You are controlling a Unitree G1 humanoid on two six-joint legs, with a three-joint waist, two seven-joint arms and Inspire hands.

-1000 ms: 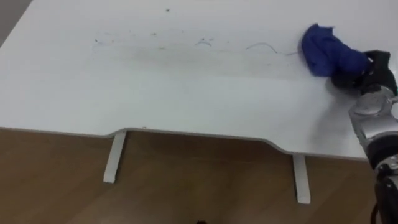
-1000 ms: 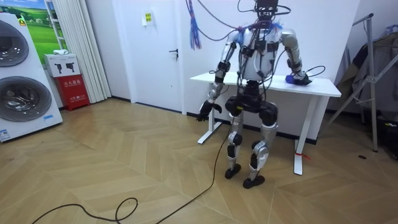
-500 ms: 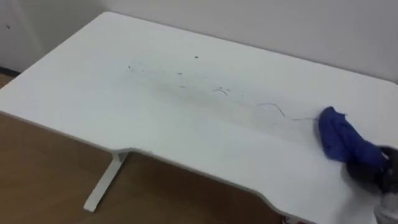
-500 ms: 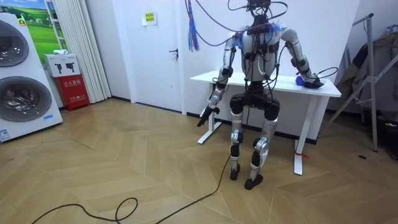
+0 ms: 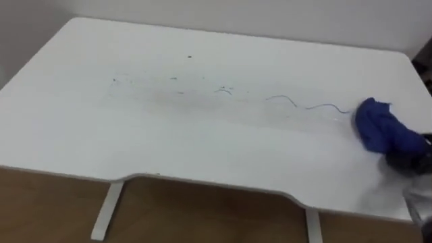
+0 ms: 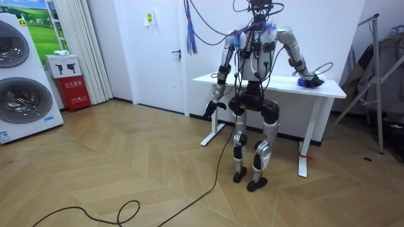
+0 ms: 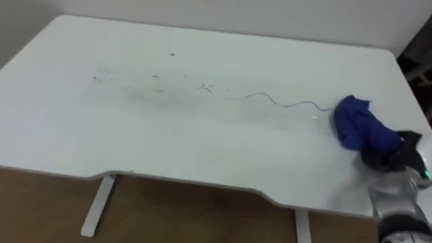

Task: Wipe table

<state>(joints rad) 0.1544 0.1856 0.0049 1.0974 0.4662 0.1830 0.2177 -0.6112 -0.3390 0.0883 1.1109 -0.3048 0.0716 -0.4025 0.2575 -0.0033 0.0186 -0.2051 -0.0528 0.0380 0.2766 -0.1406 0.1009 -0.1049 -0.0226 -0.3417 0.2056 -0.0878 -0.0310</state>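
Blue cloth (image 7: 358, 129) bunched at right end of tabletop (image 7: 202, 148), long axis far-left to near-right. Right robot hand (image 7: 395, 160) at its near-right end, dark fingers clenched on fabric. Cloth lies left and slightly far of hand. Thin line (image 7: 283, 104) ends just beside cloth's left edge, faint specks (image 7: 202, 88) further left, so judged stroke is leftward. Left robot hand (image 6: 209, 113) hangs beside tabletop's left end, well apart; fully open. Versus earlier frames: cloth has moved with the hand, still at line's end, marks unwiped; camera shifted too.
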